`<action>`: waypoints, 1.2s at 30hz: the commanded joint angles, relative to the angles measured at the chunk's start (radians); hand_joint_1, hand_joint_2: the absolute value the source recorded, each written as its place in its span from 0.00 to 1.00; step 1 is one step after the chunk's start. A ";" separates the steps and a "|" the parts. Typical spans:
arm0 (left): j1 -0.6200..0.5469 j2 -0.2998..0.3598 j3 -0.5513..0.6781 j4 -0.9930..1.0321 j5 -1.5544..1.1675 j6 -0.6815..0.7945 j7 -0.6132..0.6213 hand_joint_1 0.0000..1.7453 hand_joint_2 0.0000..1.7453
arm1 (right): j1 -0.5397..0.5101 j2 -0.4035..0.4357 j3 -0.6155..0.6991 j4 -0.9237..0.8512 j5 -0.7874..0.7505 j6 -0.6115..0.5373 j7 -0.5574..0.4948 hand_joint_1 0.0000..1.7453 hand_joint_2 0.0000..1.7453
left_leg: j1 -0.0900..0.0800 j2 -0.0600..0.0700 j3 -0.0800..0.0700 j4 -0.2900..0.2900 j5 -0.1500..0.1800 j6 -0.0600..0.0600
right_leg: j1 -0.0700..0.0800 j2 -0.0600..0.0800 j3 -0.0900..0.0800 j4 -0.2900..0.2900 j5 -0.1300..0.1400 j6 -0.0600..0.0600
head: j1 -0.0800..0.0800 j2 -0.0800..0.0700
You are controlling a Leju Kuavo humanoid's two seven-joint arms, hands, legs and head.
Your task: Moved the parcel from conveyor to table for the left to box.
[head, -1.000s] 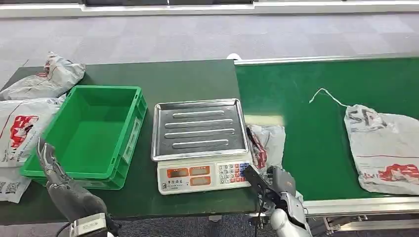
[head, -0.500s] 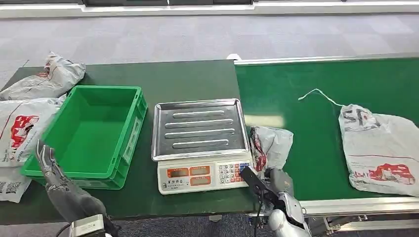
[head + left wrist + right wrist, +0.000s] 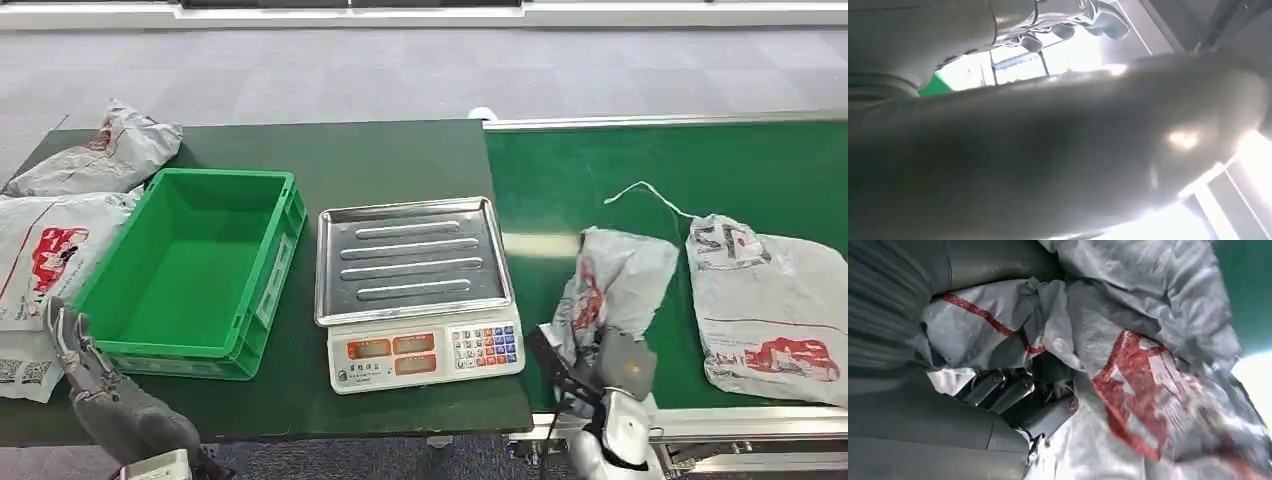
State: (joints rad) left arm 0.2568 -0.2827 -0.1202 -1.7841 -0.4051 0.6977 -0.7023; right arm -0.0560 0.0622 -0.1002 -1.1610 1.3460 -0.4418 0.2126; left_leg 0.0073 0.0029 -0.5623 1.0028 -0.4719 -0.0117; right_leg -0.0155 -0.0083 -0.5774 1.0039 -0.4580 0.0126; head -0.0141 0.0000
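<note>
My right hand [image 3: 610, 365] grips the crumpled grey parcel [image 3: 615, 285] by its near end, lower right of frame over the conveyor [image 3: 640, 170], bunched for carrying. My left hand [image 3: 75, 350] waits lower left, fingers apart, beside the green crate [image 3: 270, 270].

Left wrist view blurred, close grey surface [image 3: 1048, 150] unidentifiable. Right hand [image 3: 605, 365] beside scale [image 3: 420, 290]: fingers [image 3: 1013, 392] mostly buried in parcel [image 3: 610, 290] folds. Parcel print blurred. Left of scale, grey bags [image 3: 45, 260] cut by frame edge. Left hand [image 3: 85, 375] finger state unclear.
</note>
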 commanded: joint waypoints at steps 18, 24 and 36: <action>-0.028 0.023 0.007 0.013 0.050 0.000 0.004 0.00 0.00 | -0.074 -0.007 0.111 -0.500 0.021 -0.026 -0.210 1.00 1.00 | -0.002 0.008 -0.009 0.000 -0.003 0.001 | 0.000 0.008 -0.004 0.000 0.001 0.000 | 0.000 0.000; -0.100 0.070 -0.040 0.091 0.099 0.000 0.004 0.00 0.00 | -0.472 0.042 0.312 0.068 -0.612 0.298 -0.549 1.00 1.00 | -0.001 0.017 -0.007 -0.003 -0.001 0.000 | 0.001 0.017 -0.005 -0.003 0.005 -0.002 | 0.000 0.000; -0.136 0.072 -0.069 0.128 0.111 0.000 0.004 0.00 0.00 | -0.814 0.168 0.393 0.567 -0.840 0.394 -0.727 1.00 1.00 | -0.002 0.012 -0.005 0.000 0.005 -0.002 | 0.001 0.014 -0.010 0.002 0.008 -0.002 | 0.000 0.000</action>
State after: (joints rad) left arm 0.1615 -0.2556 -0.1575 -1.7415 -0.3010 0.6977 -0.7027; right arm -0.5483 0.1334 0.1895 -1.1018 0.5408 -0.0305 -0.4705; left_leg 0.0066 0.0035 -0.5697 1.0027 -0.4659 -0.0141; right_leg -0.0143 -0.0067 -0.5853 1.0048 -0.4527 0.0110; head -0.0141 0.0000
